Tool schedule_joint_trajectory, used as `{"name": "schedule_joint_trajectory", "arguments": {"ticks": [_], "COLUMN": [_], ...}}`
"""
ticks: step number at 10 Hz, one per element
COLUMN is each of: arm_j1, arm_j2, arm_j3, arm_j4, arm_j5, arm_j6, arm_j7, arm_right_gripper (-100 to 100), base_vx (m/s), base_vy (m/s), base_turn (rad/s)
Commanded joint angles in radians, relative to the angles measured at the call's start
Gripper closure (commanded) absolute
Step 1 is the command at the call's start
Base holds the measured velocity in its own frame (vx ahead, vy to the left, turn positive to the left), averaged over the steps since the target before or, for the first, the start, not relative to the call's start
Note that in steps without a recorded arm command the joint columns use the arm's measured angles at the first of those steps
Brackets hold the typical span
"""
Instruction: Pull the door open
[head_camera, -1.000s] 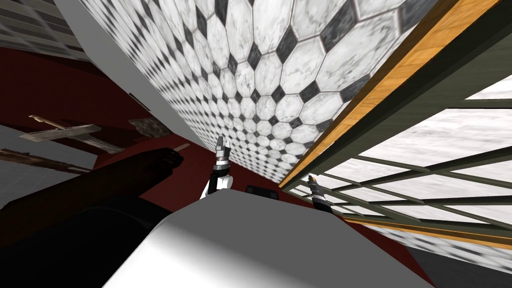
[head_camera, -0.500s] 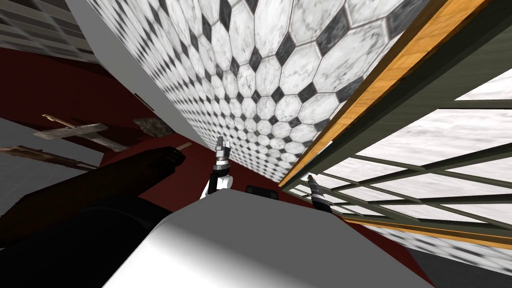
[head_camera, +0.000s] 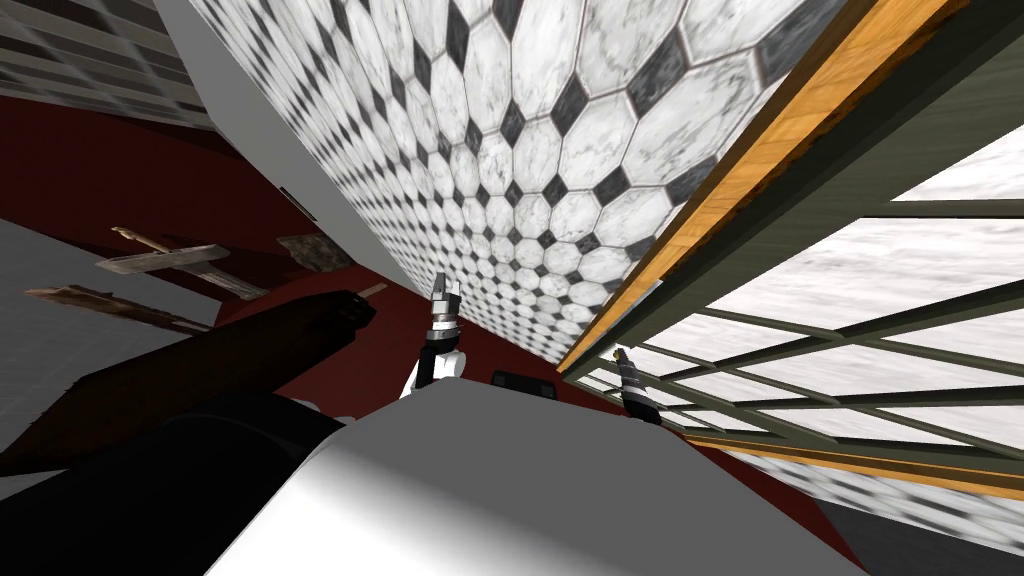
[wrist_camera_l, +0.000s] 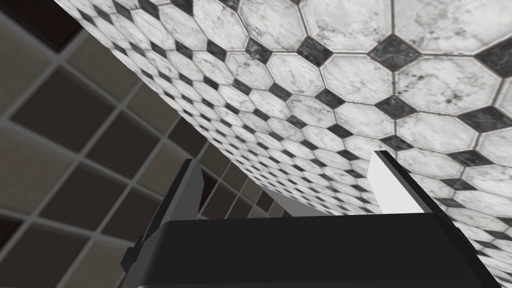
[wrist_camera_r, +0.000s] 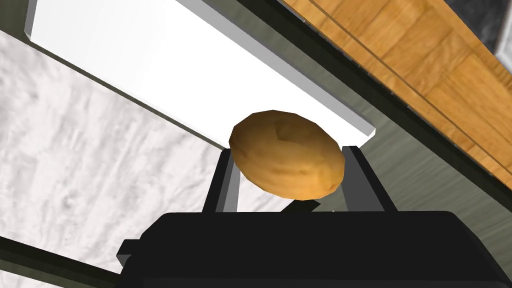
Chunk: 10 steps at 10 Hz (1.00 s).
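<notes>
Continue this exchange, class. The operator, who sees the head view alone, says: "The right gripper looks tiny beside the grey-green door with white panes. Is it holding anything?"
Observer: Yes. The right gripper is shut on a rounded brown potato, with its fingers pressing the potato's sides.
Operator: What is behind the potato?
Observer: A flat white plate, lying along the grey-green door stile.
Operator: And the left gripper?
Observer: The left gripper is open and holds nothing. It faces the black-and-white tiled wall.
</notes>
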Motion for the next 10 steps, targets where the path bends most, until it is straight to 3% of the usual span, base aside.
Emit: {"name": "schedule_joint_trajectory", "arguments": {"ticks": [1,2,10], "arm_j1": [0.005,0.005,-0.011], "arm_j2": [0.007,0.007,0.012], "arm_j3": [0.01,0.01,0.043], "arm_j4": [-0.013,-0.013,-0.015], "arm_j5": [-0.012,-0.012,-0.069], "arm_j6": [0.011,0.011,0.025], "arm_j7": [-0.05,-0.053,-0.258], "arm_right_gripper": [100,100,100], "base_vx": [-0.043,-0.034,-0.041], "base_vy": [-0.016,-0.014,-0.019], "base_turn": [0.043,0.019,0.037]}}
